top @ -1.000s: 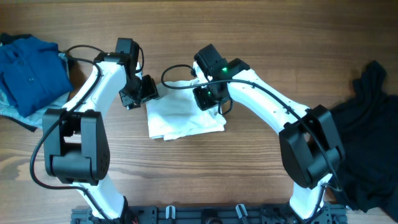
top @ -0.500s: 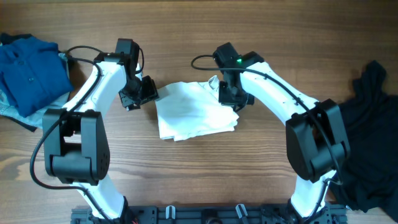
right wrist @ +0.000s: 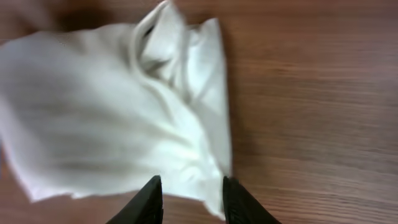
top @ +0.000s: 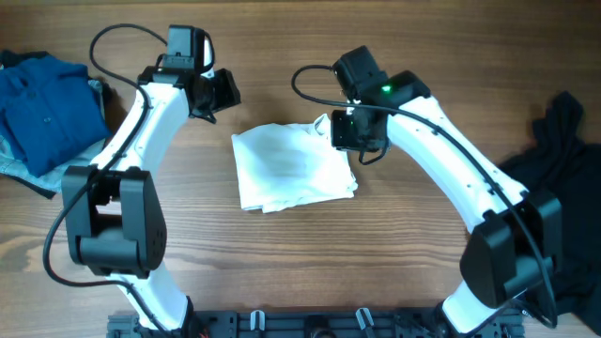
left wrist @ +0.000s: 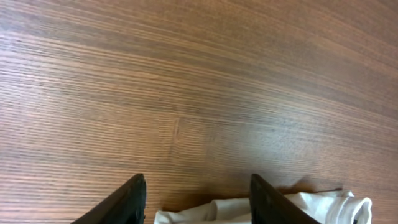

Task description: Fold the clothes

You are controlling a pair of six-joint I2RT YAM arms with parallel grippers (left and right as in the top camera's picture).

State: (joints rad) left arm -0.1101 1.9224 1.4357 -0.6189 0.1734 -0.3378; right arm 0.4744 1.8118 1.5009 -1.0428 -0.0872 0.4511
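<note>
White T-shirt (top: 296, 167) is seen folded into a rough, slightly skewed rectangle at the centre of the table (top: 282, 272), between the two arms. A lumpy bunch is seen at its far right corner, and layered edges show along the near side. Fabric is judged soft, thin and creased; no lettering is visible. Right gripper (right wrist: 193, 180) is held released, fingers part open well above the shirt's right edge, nothing pinched. Left gripper (left wrist: 198, 180) is likewise parted and empty, over bare wood grain just beyond the far left corner. Step in hand is judged to be tidying the fold. The bunched corner should be pressed flat and loose edges squared, with the layers pinned lightly so they are not dragged across the smooth wood. Dark-blue shirt (top: 42, 103) is heaped on a pale-blue shirt (top: 21, 167) at far left. Black garment (top: 554, 207) is crumpled at right, not folded.
</note>
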